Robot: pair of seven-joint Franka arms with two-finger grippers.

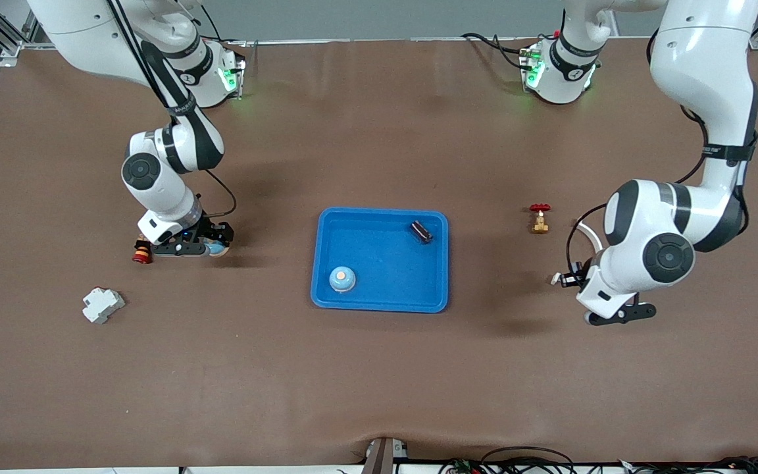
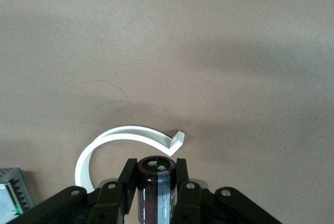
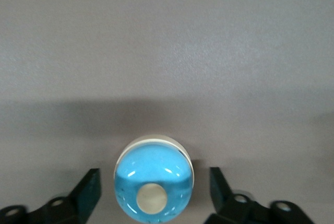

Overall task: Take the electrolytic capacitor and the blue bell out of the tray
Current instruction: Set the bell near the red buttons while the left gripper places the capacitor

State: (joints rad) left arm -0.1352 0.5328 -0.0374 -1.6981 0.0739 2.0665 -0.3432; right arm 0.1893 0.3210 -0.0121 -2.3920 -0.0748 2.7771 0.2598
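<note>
White arms bend low: left pincer (image 2: 156,192) clenched on a capacitor (image 2: 155,190), right pincer (image 3: 154,192) released around a blue bell (image 3: 153,182).

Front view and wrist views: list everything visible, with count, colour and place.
tray: one, blue, mid-table
tray bell: one, light blue, in tray
tray capacitor: one, dark, in tray
second bell: one, light blue, between right pincer's fingers
valve: one, brass, red handle, toward left arm's end
red button: one, beside right pincer
white block: one, toward right arm's end
curved strip: one, white, below left pincer
right pincer: black, open
left pincer: black, gripping held capacitor
</note>
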